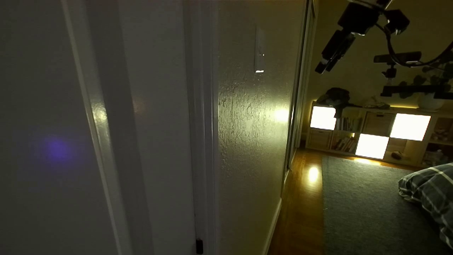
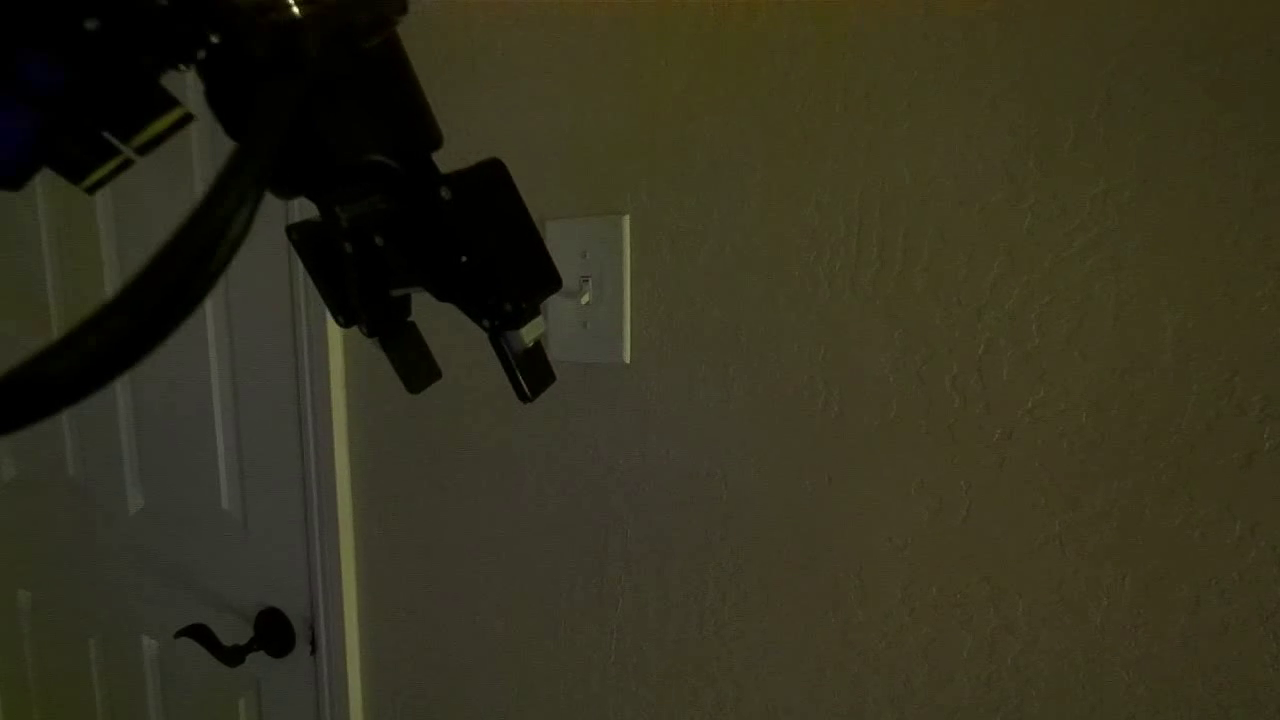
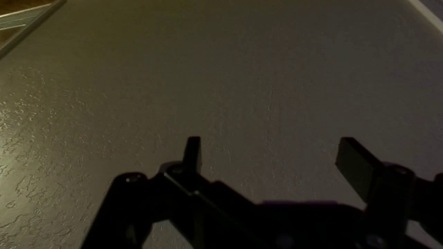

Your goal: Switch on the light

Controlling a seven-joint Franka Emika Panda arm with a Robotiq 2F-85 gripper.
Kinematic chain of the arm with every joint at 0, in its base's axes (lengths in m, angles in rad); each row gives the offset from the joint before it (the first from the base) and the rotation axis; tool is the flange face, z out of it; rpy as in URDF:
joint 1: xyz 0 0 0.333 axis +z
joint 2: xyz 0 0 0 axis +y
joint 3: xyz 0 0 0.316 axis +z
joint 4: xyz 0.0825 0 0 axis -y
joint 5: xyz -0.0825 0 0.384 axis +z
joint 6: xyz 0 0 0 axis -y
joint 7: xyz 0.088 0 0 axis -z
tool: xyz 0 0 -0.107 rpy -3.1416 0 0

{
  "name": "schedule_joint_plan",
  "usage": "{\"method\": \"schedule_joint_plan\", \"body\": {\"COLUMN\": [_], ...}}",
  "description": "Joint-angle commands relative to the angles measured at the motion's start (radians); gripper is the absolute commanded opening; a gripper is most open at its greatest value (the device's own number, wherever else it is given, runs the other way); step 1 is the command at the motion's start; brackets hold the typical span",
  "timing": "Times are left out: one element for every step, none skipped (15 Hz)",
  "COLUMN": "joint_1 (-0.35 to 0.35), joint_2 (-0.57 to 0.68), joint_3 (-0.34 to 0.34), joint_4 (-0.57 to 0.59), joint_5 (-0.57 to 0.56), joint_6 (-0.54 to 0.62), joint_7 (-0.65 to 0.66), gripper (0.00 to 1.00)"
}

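Observation:
The light switch is a white wall plate (image 2: pixel 608 300) with a small toggle lever (image 2: pixel 586 291) in its middle. The lever seems to tilt downward, but the picture is dark. In an exterior view the plate (image 1: pixel 260 49) shows nearly edge-on on the wall. The lamp itself is out of view. My gripper (image 2: pixel 478 378) is open and empty, its fingers pointing down. It overlaps the plate's left edge in the other exterior view; in an exterior view the gripper (image 1: pixel 325 67) appears apart from the wall. In the wrist view the open fingers (image 3: pixel 270 148) face bare wall, and the plate is not clearly visible.
A textured wall (image 2: pixel 900 450) fills much of the scene. A door (image 2: pixel 150 420) with a dark handle (image 2: pixel 255 635) stands beside it. A shelf (image 1: pixel 375 124) with glowing compartments, a rug (image 1: pixel 361 205) and a bed corner (image 1: pixel 431 194) lie beyond. A cable hangs from the arm.

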Motion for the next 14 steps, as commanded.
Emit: {"method": "schedule_joint_plan", "body": {"joint_1": [-0.001, -0.001, -0.001, -0.002, -0.002, 0.009, 0.021, 0.028, 0.039, 0.049, 0.058, 0.066, 0.073, 0.074], "joint_2": [0.002, 0.003, 0.003, 0.003, 0.003, 0.009, 0.021, 0.032, 0.049, 0.063, 0.079, 0.091, 0.109, 0.123], "joint_3": [0.002, 0.002, 0.002, 0.002, 0.002, -0.004, -0.007, -0.006, -0.006, -0.007, -0.006, -0.006, -0.005, -0.002], "joint_4": [0.001, 0.001, 0.001, 0.001, 0.001, -0.001, 0.002, 0.008, 0.019, 0.03, 0.044, 0.054, 0.074, 0.089], "joint_5": [-0.003, -0.003, -0.003, -0.003, -0.003, 0.027, 0.055, 0.071, 0.095, 0.122, 0.149, 0.182, 0.215, 0.24], "joint_6": [-0.002, -0.002, -0.002, -0.002, -0.002, 0.006, 0.024, 0.032, 0.042, 0.05, 0.06, 0.07, 0.083, 0.092], "joint_7": [0.003, 0.003, 0.003, 0.003, 0.003, -0.012, -0.032, -0.04, -0.06, -0.082, -0.097, -0.123, -0.145, -0.162], "gripper": [1.0, 1.0, 1.0, 1.0, 1.0, 1.0, 1.0, 1.0, 1.0, 1.0, 1.0, 1.0, 0.84, 0.74]}}
